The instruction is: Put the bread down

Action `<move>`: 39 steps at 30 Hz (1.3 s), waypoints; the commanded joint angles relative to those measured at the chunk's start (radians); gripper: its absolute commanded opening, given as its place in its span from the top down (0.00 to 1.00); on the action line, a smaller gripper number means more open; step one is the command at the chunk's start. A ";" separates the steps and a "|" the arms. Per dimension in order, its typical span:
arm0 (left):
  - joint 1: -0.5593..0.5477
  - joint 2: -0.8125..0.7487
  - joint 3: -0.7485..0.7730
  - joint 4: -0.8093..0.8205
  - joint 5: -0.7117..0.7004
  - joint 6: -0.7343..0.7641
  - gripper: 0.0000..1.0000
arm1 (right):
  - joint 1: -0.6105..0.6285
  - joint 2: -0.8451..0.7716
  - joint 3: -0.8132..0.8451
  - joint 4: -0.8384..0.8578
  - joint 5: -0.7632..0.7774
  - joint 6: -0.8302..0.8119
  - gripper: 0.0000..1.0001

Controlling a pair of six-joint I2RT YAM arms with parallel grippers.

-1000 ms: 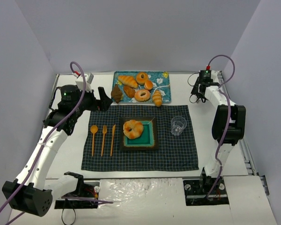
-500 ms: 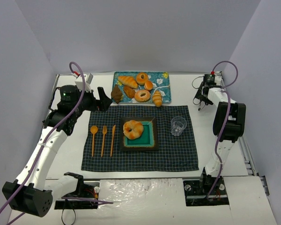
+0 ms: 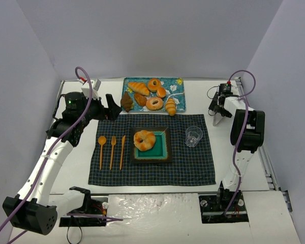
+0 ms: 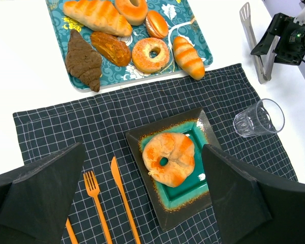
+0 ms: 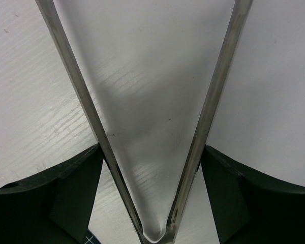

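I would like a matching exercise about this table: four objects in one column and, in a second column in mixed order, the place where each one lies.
Objects
1. bread
2. clear glass
3. dark brown croissant
4. metal tongs

Places
A. on the bare white table
B. on the flowered blue tray, at its left end
C. on the teal plate
D. on the dark checked cloth, right of the plate

Pairs: 1-C, 2-D, 3-B, 4-A
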 commanded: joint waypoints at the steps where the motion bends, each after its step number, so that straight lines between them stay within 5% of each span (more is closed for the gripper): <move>1: 0.008 -0.009 0.011 0.076 0.020 -0.012 0.03 | 0.007 -0.016 0.017 0.019 0.035 0.002 0.25; 11: 0.008 -0.007 0.009 0.075 0.019 -0.012 0.03 | 0.012 -0.074 0.018 0.001 0.057 0.003 0.23; 27: 0.008 -0.006 0.009 0.072 0.009 -0.007 0.03 | 0.099 -0.384 0.017 -0.006 -0.037 -0.017 0.18; 39: 0.008 -0.012 0.004 0.075 0.002 -0.006 0.03 | 0.343 -0.770 -0.140 0.246 -0.429 0.010 0.09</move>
